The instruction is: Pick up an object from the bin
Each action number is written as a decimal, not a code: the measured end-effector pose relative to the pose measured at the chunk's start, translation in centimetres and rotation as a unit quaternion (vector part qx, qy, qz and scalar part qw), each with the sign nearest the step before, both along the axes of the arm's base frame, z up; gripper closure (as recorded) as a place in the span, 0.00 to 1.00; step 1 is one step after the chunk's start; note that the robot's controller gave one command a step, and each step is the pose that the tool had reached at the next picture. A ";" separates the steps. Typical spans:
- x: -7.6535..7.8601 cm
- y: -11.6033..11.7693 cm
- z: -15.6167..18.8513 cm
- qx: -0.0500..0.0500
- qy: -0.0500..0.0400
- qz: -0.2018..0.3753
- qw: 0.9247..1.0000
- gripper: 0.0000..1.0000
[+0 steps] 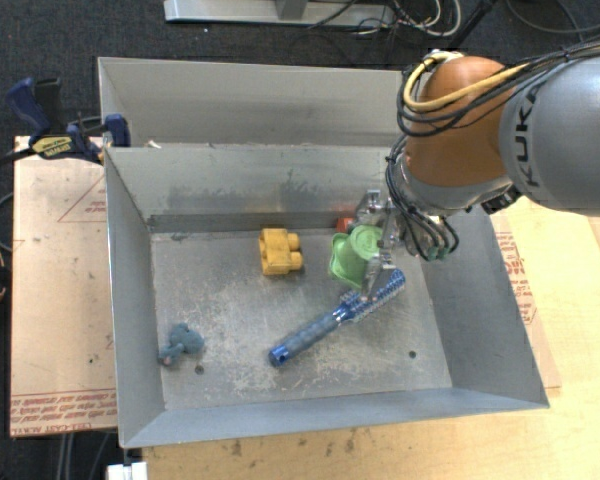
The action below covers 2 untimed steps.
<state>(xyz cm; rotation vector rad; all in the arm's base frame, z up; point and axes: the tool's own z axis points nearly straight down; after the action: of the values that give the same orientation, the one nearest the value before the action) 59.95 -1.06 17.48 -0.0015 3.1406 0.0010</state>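
End effector (383,260): hangs low, right of centre in the frame, under the orange wrist cover (460,118).
Grip state: cannot tell whether spread or pressed together; nothing visibly pinched.
Bin (130,268): grey metal, a few loose things scattered across the floor.
Nearest thing: green cup-like piece (350,258), touching or just left of the end effector, close to the bin's far wall.
Second nearest: blue brush-like tool (332,320), wider bristly head just below the end effector in the frame, handle trailing toward lower centre.
Long axis of blue tool: diagonal, from the head at upper right to the handle tip at lower left.
Direction from end effector: green piece to the left, tool head just below; both close, cannot tell which lies right under the tip.
Other things: yellow block (280,251) left of the green piece and apart from it; small red bit (344,224) above the green piece by the far wall; grey-blue lump (180,343) well apart at lower left.
Step in hand: probably settling onto the green piece or the tool head; nothing lifted.
Coming move: if the blue tool, calls for closing across its diagonal, not along it.
Risk: catching green piece and tool head together, or nudging one aside.
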 end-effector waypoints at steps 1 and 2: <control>-4.3 1.7 -8.2 0.001 -0.004 0.040 0.999 0.00; -8.3 1.6 -9.7 -0.001 -0.016 0.199 0.980 0.00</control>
<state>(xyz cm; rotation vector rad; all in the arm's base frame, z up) 51.62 0.59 7.82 -0.6210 3.0455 -0.0032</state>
